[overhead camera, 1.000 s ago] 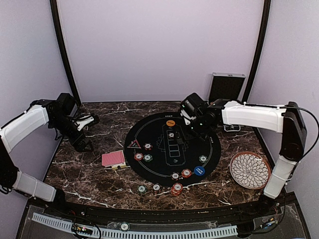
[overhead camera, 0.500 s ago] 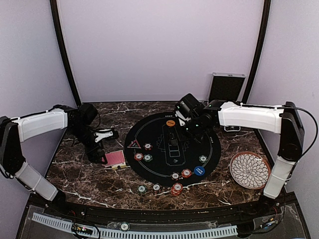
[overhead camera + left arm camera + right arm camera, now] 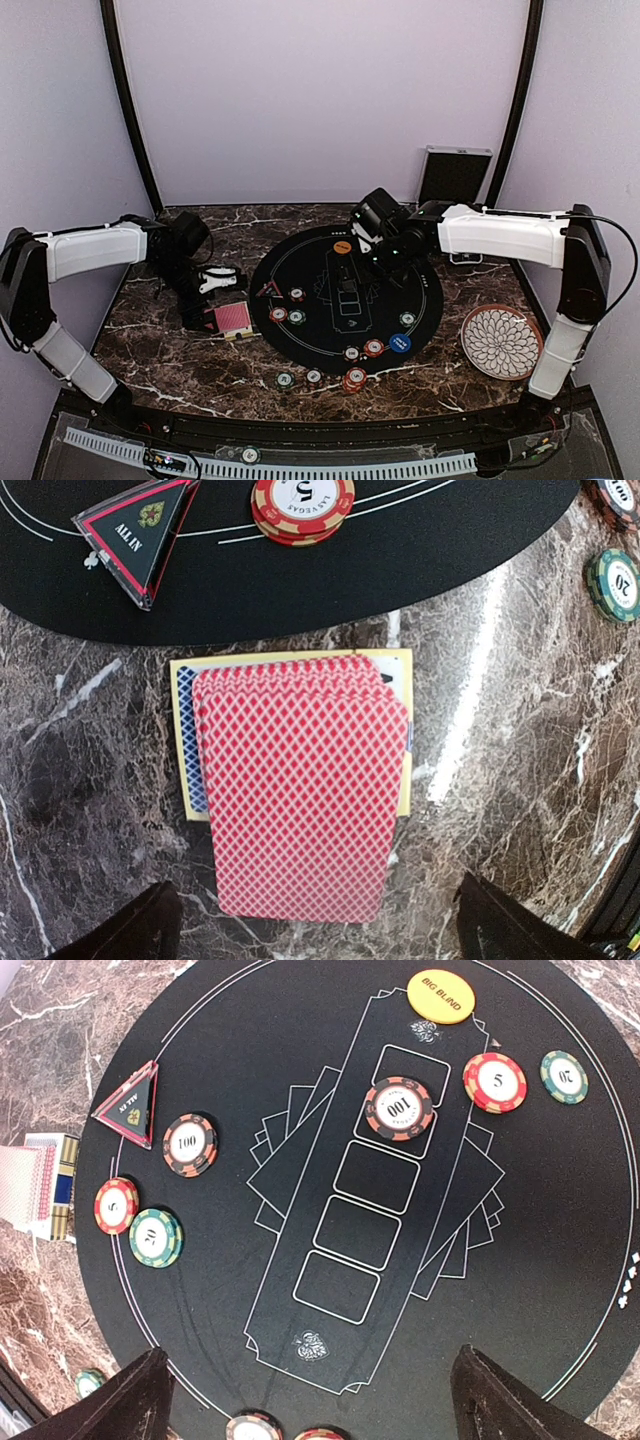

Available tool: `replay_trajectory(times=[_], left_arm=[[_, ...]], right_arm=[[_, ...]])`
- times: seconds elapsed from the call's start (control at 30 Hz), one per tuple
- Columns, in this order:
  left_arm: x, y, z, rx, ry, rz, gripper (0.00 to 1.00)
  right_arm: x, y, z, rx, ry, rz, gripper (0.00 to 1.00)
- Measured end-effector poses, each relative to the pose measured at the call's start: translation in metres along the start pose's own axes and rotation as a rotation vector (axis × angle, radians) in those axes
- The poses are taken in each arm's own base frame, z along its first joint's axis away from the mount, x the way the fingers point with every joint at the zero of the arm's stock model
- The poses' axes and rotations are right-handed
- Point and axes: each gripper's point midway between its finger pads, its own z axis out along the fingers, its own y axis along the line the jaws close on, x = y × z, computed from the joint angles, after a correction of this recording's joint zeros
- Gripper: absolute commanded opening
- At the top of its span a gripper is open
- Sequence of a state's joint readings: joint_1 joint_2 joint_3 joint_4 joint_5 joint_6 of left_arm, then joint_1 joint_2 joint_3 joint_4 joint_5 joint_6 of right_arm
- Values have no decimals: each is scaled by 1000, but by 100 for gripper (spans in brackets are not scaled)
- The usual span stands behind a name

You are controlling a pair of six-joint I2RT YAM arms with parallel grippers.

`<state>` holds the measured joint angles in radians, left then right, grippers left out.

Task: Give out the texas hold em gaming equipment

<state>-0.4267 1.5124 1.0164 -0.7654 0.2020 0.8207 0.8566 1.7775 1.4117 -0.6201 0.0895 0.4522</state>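
**A:** Starting near: chip stacks (image 3: 354,380) strung along the front of the surface (image 3: 160,350), just off the black mat (image 3: 420,285). Worth worrying about?

**B:** Only for a low sweep. Look left instead: hovering above the red-backed cards (image 3: 300,800) with the left tool (image 3: 318,895) spread wide, gripping nothing. Could skew the fanned deck off its box (image 3: 190,760), or drag up several cards at once, by closing off-centre.

**A:** Room to work there?

**B:** Bare marble to the left and near sides. Tighter to the right, with the triangular marker (image 3: 140,530) and a red chip (image 3: 302,505) close by on the mat's rim.

**A:** And farther in?

**B:** Hanging over the mat's middle with the right tool (image 3: 310,1360), likewise spread and holding nothing. Might nudge the 100 chip (image 3: 399,1108) or the orange button (image 3: 441,995) if dropped carelessly. Well apart from the plate (image 3: 502,342) at right and the case (image 3: 455,175) at the far wall.
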Motion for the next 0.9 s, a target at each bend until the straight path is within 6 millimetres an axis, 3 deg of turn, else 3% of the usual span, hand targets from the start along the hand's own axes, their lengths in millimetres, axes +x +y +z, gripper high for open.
replay_trajectory(times=[0.9], left_arm=[[9,1,18,4,64,34,99]], right_arm=[[1,2,-1,-7,3,-1,99]])
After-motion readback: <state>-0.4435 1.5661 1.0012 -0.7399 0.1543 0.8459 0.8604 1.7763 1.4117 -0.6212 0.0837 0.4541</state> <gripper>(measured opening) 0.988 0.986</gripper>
